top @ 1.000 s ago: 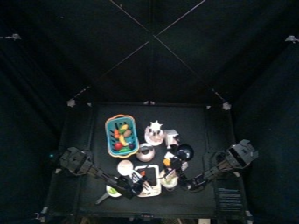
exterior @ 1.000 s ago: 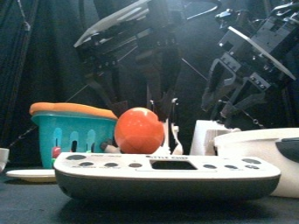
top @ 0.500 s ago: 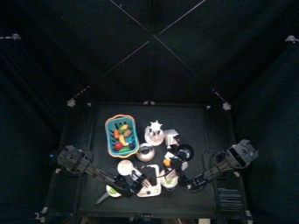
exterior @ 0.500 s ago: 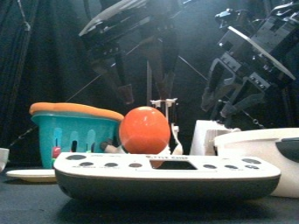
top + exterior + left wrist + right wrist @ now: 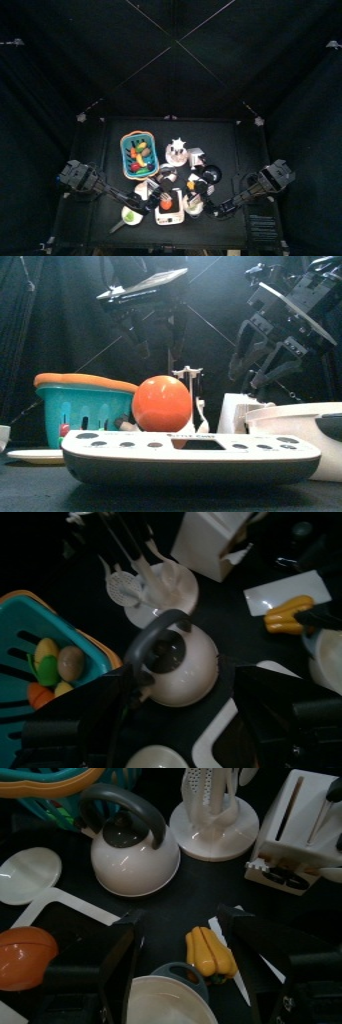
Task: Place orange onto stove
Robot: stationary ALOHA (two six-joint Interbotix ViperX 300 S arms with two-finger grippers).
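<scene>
Orange (image 5: 160,403): sits on the stove (image 5: 191,455), below and clear of both pairs of jaws; round, so no long axis or heading to record.
Left gripper (image 5: 185,682): jaws apart, empty; the white kettle (image 5: 174,662) lies between them (the orange is out of this view).
Right gripper (image 5: 181,928): jaws apart, empty; a yellow bell pepper (image 5: 205,953) lies between them, the orange off beyond one jaw.
Front view only: teal basket (image 5: 83,406) beside the orange.

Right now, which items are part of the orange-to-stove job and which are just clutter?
Job:
- orange, resting on the stove
- stove, white, at the table's front

Clutter:
- teal basket with toy food inside
- white kettle
- yellow bell pepper
- white utensil holder
</scene>
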